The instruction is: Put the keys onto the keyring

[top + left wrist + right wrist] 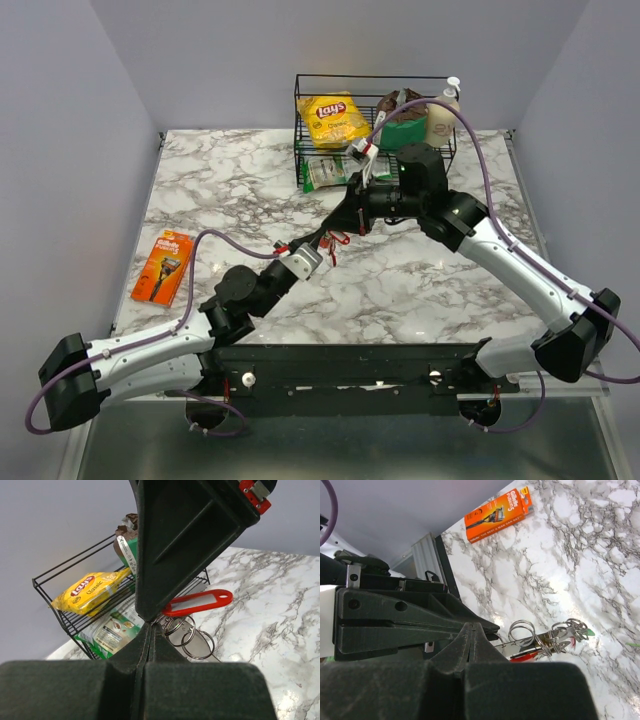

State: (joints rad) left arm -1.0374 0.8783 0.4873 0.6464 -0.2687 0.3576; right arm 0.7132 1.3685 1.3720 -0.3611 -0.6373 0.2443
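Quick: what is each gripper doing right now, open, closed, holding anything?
Left gripper: closed, pinching the keyring bunch.
Right gripper: closed on the same bunch, by the red tag; exact piece gripped cannot be told.

White desk veined grey like marble; red key tag and silvery keyring just beyond the black left end effector; orange razor pack.

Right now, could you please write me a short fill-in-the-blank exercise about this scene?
The yellow chip bag in the wire rack is branded ___. The Gillette razor pack lying on the marble table is coloured ___. The key tag beside the metal rings is ___. The left gripper and the right gripper are both ___.
Missing words: Lay's; orange; red; shut.
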